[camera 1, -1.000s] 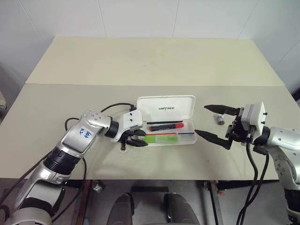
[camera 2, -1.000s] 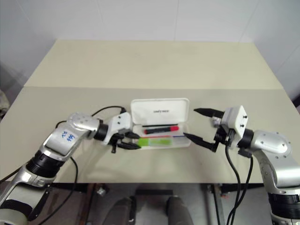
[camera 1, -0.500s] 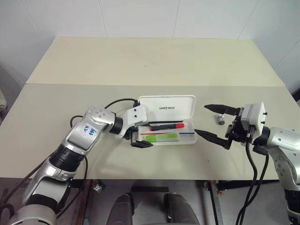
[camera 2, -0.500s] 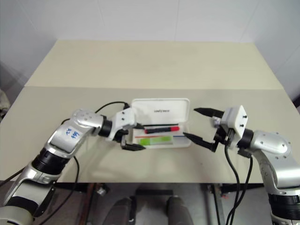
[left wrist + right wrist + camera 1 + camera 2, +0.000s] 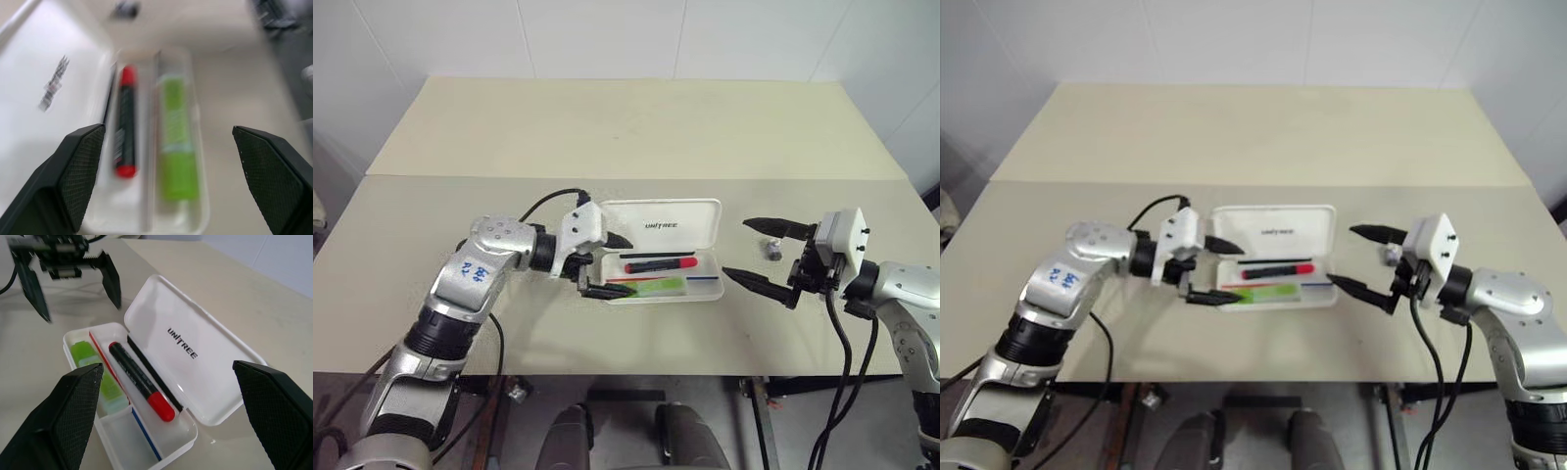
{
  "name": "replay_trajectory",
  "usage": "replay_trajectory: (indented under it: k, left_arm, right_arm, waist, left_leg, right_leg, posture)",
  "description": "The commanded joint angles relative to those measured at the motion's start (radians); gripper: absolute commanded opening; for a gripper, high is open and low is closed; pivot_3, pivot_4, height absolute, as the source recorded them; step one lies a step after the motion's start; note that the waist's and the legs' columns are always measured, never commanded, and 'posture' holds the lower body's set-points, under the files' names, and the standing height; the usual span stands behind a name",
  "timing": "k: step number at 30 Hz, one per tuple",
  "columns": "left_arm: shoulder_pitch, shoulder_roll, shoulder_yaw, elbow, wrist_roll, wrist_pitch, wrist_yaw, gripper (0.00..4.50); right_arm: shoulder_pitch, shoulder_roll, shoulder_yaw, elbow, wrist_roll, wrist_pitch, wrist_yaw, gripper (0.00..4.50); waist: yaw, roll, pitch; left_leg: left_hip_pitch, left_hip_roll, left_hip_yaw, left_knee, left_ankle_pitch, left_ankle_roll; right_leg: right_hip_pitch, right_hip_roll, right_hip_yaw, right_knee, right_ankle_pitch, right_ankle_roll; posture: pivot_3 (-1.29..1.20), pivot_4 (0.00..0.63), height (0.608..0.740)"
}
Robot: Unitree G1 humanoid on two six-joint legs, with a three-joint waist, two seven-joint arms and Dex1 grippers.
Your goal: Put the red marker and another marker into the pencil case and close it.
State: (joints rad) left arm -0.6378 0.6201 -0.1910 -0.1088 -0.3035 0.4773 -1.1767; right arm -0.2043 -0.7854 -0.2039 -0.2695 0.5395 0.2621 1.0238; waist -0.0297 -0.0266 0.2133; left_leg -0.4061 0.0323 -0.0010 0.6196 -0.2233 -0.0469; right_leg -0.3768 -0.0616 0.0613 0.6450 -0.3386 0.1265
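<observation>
white hard plastic pencil case (image 5: 671, 257) lies open, holding slim red marker (image 5: 659, 264) and chunky green marker (image 5: 651, 285); left gripper (image 5: 603, 266) and right gripper (image 5: 762, 254) both spread empty.

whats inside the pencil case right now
The open pencil case holds the red marker and the green marker lying side by side, plus thin black, red and blue lines. The right gripper's finger covers part of the green marker's end.

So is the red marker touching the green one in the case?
Apart. In the left wrist view a divider strip separates the red marker from the green marker.
</observation>
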Motion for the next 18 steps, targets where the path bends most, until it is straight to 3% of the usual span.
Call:
replay_trajectory:
  k: [1,6,9,13,18]
  left_arm:
    - [0.036,0.050,0.084,-0.012,-0.061,-0.085,-0.075,4.47]
    - [0.042,0.069,0.129,0.024,-0.087,-0.133,-0.104,4.47]
    - [0.042,0.066,0.153,0.027,-0.113,-0.146,-0.116,3.83]
    - [0.056,0.081,0.174,0.027,-0.123,-0.159,-0.117,2.54]
    - [0.073,0.094,0.221,0.014,-0.165,-0.105,-0.087,2.54]
  right_arm:
    - [-0.002,-0.022,-0.029,0.002,0.013,-0.005,0.025,4.50]
    - [-0.024,-0.024,-0.017,0.033,0.008,-0.014,0.058,4.50]
    - [-0.027,-0.031,0.007,0.051,-0.011,-0.036,0.102,4.50]
    - [-0.044,-0.022,0.019,0.066,-0.008,-0.035,0.125,4.50]
    - [-0.072,-0.010,0.036,0.092,-0.010,-0.043,0.137,4.50]
  waist:
    - [0.000,0.000,0.000]
    - [0.005,0.000,0.000]
    - [0.004,0.000,0.000]
    - [0.001,0.000,0.000]
    - [-0.001,0.000,0.000]
  left_leg:
    - [0.000,0.000,0.000,0.000,0.000,0.000]
    - [0.000,-0.001,0.000,0.002,0.000,0.000]
    - [0.000,-0.001,0.000,0.002,0.000,0.000]
    - [0.000,-0.001,0.000,0.002,0.000,0.000]
    - [0.000,0.000,0.000,0.002,0.000,0.000]
  right_leg:
    - [0.000,0.000,0.000,0.000,0.000,0.000]
    - [0.001,-0.001,0.000,0.000,0.000,0.000]
    - [0.002,-0.002,0.000,-0.001,0.001,0.001]
    - [0.001,-0.001,0.000,-0.001,0.001,0.001]
    - [0.001,-0.001,0.000,0.000,0.001,0.001]
  posture:
    - [0.00,0.150,0.740]
    - [0.00,0.150,0.740]
    - [0.00,0.150,0.740]
    - [0.00,0.150,0.740]
    - [0.00,0.150,0.740]
